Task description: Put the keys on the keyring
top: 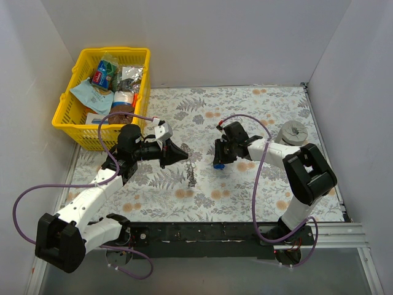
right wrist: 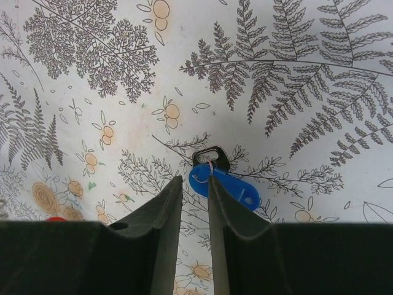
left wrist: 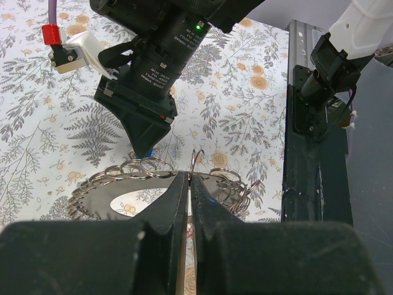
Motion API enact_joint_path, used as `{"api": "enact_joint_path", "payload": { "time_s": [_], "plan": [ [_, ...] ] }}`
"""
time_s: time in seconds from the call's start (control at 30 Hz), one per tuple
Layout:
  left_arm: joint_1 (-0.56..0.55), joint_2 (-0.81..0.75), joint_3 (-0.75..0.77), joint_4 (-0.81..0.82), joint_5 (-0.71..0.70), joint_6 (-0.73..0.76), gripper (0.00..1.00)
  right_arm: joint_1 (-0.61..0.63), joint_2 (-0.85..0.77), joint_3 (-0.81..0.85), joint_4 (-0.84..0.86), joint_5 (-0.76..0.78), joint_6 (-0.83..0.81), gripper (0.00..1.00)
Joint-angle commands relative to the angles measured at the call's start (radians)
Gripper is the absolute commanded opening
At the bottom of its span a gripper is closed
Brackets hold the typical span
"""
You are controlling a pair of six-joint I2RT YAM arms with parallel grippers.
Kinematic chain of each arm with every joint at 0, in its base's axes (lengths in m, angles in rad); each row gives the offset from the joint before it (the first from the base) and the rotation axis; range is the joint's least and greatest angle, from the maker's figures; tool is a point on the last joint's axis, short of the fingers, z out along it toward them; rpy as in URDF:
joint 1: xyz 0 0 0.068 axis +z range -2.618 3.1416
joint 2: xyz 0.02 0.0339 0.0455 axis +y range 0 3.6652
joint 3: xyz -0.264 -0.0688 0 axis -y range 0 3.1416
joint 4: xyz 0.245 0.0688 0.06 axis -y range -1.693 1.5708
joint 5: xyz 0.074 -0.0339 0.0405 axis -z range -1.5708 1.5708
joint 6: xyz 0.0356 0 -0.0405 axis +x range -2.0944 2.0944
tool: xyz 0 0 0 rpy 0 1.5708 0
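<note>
My left gripper (left wrist: pixel 189 178) is shut on the keyring (left wrist: pixel 123 175), a large silvery ring strung with small loops; one loop sticks up between the fingertips. In the top view the left gripper (top: pixel 182 153) points right, and the keyring (top: pixel 191 176) shows as a thin grey shape below its tip. My right gripper (right wrist: pixel 195 181) hovers tip-down over the mat with a narrow gap between the jaws. A blue key (right wrist: pixel 224 187) on a thin wire loop lies by its right fingertip, next to the small black clip (right wrist: pixel 212 158). A bit of the gripper's own red cable plug shows at the lower left.
A yellow basket (top: pixel 64 114) of packets stands at the back left. A squat grey cylinder (top: pixel 293 133) sits at the right by the right arm. The right gripper (left wrist: pixel 147 123) hangs close in front of the left one. The black base rail (left wrist: pixel 316 184) runs along the near edge.
</note>
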Motion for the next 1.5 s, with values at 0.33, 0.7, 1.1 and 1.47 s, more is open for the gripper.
{"api": "enact_joint_path", "payload": {
  "time_s": [0.33, 0.7, 1.1, 1.47],
  "plan": [
    [0.005, -0.028, -0.004, 0.017, 0.014, 0.011, 0.0, 0.001, 0.055, 0.053, -0.008, 0.013, -0.004, 0.3],
    [0.005, -0.043, -0.01, 0.009, 0.009, 0.015, 0.0, -0.001, 0.087, 0.088, 0.0, -0.032, -0.01, 0.1],
    [0.005, -0.029, -0.011, 0.006, 0.008, 0.026, 0.0, 0.03, 0.024, 0.101, -0.005, -0.09, -0.087, 0.01],
    [0.005, -0.021, -0.002, -0.009, 0.008, 0.035, 0.0, 0.032, -0.022, 0.038, -0.051, 0.013, -0.104, 0.43]
  ]
}}
